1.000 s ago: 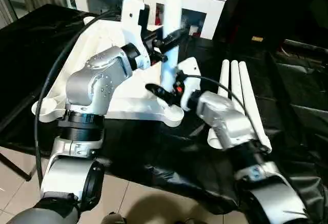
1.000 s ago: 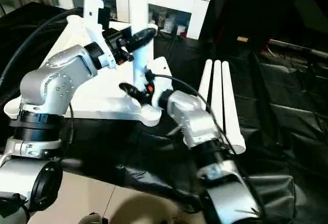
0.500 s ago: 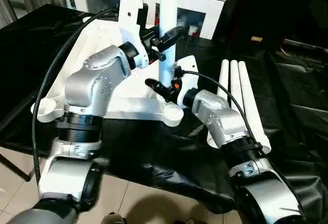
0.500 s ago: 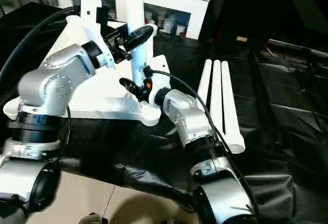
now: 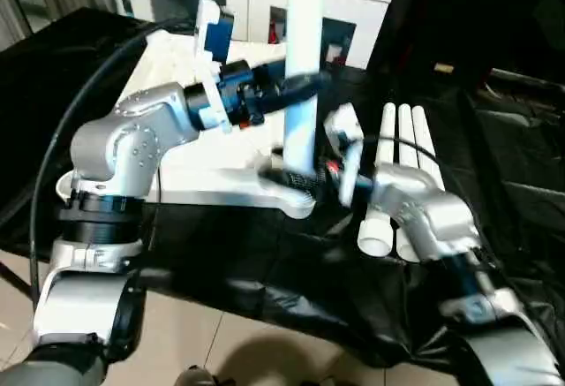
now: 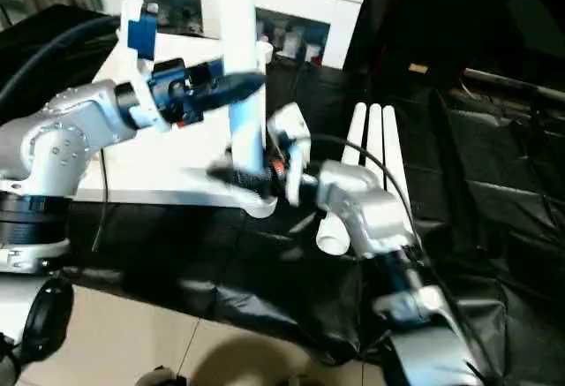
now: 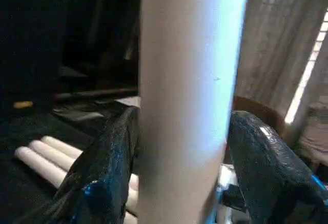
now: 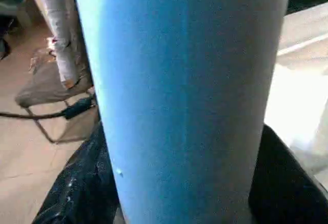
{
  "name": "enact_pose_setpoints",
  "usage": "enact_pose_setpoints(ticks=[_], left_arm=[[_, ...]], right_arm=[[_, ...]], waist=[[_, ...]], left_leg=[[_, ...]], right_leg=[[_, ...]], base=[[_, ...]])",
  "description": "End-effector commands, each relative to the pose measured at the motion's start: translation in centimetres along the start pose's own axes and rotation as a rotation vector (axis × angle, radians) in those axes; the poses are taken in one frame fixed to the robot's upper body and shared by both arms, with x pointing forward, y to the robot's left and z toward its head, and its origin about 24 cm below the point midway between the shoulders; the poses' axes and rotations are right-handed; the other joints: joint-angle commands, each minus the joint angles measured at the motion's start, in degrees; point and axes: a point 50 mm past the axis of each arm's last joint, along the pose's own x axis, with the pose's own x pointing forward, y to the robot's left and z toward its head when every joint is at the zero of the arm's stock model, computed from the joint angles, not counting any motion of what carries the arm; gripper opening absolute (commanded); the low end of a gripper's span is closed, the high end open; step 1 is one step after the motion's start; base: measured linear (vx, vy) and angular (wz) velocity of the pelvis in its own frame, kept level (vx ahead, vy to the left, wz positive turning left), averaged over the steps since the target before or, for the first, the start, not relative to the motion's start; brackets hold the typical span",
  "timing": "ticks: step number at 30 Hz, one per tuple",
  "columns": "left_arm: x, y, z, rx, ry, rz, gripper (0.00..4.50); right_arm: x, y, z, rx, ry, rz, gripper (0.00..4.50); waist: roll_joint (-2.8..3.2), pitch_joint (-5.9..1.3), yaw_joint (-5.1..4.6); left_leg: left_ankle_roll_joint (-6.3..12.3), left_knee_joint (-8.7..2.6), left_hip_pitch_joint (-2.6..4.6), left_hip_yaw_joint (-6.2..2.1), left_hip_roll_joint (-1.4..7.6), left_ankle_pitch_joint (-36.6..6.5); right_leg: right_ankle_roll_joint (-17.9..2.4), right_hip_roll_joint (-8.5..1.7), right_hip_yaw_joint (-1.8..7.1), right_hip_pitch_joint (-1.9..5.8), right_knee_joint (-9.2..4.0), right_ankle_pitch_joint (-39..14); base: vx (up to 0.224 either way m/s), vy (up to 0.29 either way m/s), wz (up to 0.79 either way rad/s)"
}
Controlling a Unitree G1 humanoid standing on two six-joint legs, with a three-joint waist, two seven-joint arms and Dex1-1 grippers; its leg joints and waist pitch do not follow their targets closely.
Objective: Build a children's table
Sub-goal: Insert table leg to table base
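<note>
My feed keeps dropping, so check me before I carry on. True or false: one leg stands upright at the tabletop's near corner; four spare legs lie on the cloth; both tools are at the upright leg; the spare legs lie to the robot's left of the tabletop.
1. One leg stands upright at the near corner of the tabletop: true.
2. Four spare legs lie on the cloth: false. Three spare legs lie side by side.
3. Both tools are at the upright leg: true. The left tool sits higher, the right tool near its base.
4. The spare legs lie to the robot's left of the tabletop: false. They lie to its right.
</note>
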Motion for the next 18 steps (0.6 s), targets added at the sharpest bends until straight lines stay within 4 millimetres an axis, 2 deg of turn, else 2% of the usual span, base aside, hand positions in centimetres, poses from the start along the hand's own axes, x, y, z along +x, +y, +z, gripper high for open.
enact_pose_setpoints(ticks=[1, 3, 7, 8, 9, 11, 12, 13, 14, 15, 16, 18], left_arm=[[0.40, -0.45, 0.36, -0.008, 0.004, -0.049, 2.69], [0.41, -0.45, 0.47, -0.023, -0.009, -0.057, 2.62], [0.52, -0.64, 0.34, -0.043, -0.019, -0.089, 2.24], [0.49, -0.64, 0.46, -0.059, -0.036, -0.097, 2.20], [0.48, -0.53, 0.54, -0.060, -0.044, -0.091, 2.15], [0.44, -0.35, 0.67, -0.066, -0.054, -0.080, 2.06], [0.43, -0.29, 0.73, -0.065, -0.058, -0.075, 1.92], [0.43, -0.26, 0.79, -0.070, -0.061, -0.072, 1.91], [0.44, -0.21, 0.89, -0.061, -0.066, -0.057, 1.91], [0.44, -0.18, 0.97, -0.054, -0.070, -0.045, 1.89], [0.43, -0.27, 0.91, -0.030, -0.053, -0.037, 1.88], [0.48, -0.22, 0.67, 0.010, -0.026, -0.011, 1.86]], right_arm=[[-0.47, 0.05, 0.72, -0.024, -0.010, 0.011, 2.50], [-0.66, 0.06, 0.81, -0.023, -0.008, 0.017, 2.50], [-0.95, 0.33, 0.88, -0.015, -0.010, 0.045, 2.50], [-1.04, 0.51, 0.89, -0.010, -0.009, 0.057, 2.50], [-1.09, 0.59, 0.85, -0.009, -0.006, 0.062, 2.50], [-1.07, 0.66, 0.78, -0.009, -0.002, 0.066, 2.50], [-1.03, 0.67, 0.74, -0.010, 0.000, 0.066, 2.50], [-0.96, 0.68, 0.72, -0.015, 0.002, 0.064, 2.50], [-0.80, 0.56, 0.77, -0.016, -0.003, 0.050, 2.50], [-0.69, 0.48, 0.82, -0.016, -0.008, 0.040, 2.50], [-0.54, 0.30, 1.06, -0.043, -0.018, 0.014, 2.85], [-0.39, 0.07, 1.29, -0.057, -0.036, -0.021, 3.22]], waist=[[2.29, -4.87, -0.07], [2.06, -4.88, -0.16], [2.05, -4.96, -0.05], [2.25, -4.99, -0.03], [2.09, -4.98, -0.02], [2.14, -4.97, 0.00], [2.01, -5.01, 0.00], [1.54, -5.02, -0.09], [1.41, -4.99, -0.05], [1.63, -4.96, -0.05], [1.47, -4.94, -0.07], [1.60, -4.93, -0.10]], left_leg=[[-1.96, -3.80, 0.84, 0.20, 0.36, -11.1], [-1.95, -3.77, 0.80, 0.25, 0.31, -11.2], [-1.48, -3.73, 0.64, 0.23, 0.25, -9.8], [-1.48, -3.71, 0.69, 0.21, 0.28, -9.8], [-1.33, -3.70, 0.70, 0.25, 0.27, -9.8], [-1.25, -3.67, 0.66, 0.25, 0.20, -9.9], [-1.26, -3.67, 0.63, 0.26, 0.24, -9.7], [-1.19, -3.67, 0.56, 0.31, 0.26, -9.6], [-1.14, -3.65, 0.61, 0.33, 0.27, -9.6], [-1.20, -3.66, 0.61, 0.31, 0.32, -9.4], [-1.23, -3.68, 0.63, 0.32, 0.33, -9.5], [-1.35, -3.71, 0.54, 0.29, 0.34, -9.3]], right_leg=[[-13.1, -3.00, 1.55, 3.56, -4.16, -5.5], [-13.3, -2.83, 1.51, 3.58, -4.17, -4.9], [-13.3, -2.85, 1.51, 3.79, -4.12, -3.7], [-13.4, -2.83, 1.50, 3.74, -4.04, -3.4], [-13.5, -2.79, 1.48, 3.72, -4.08, -3.1], [-13.5, -2.83, 1.48, 3.75, -4.13, -3.8], [-13.4, -2.86, 1.49, 3.74, -4.14, -4.0], [-13.3, -2.86, 1.48, 3.82, -4.19, -4.2], [-13.2, -2.87, 1.49, 3.77, -4.19, -4.6], [-13.1, -2.98, 1.53, 3.68, -4.20, -5.2], [-12.9, -2.93, 1.49, 3.61, -4.24, -5.7], [-12.6, -2.99, 1.53, 3.62, -4.21, -6.0]], base=[[0.000, 0.000, 0.00], [0.000, 0.000, 0.00], [0.000, 0.000, 0.00], [0.000, 0.000, 0.00], [0.000, 0.000, 0.00], [0.000, 0.000, 0.00], [0.000, 0.000, 0.00], [0.000, 0.000, 0.00], [0.000, 0.000, 0.00], [0.000, 0.000, 0.00], [0.000, 0.000, 0.00], [0.000, 0.000, 0.00]])
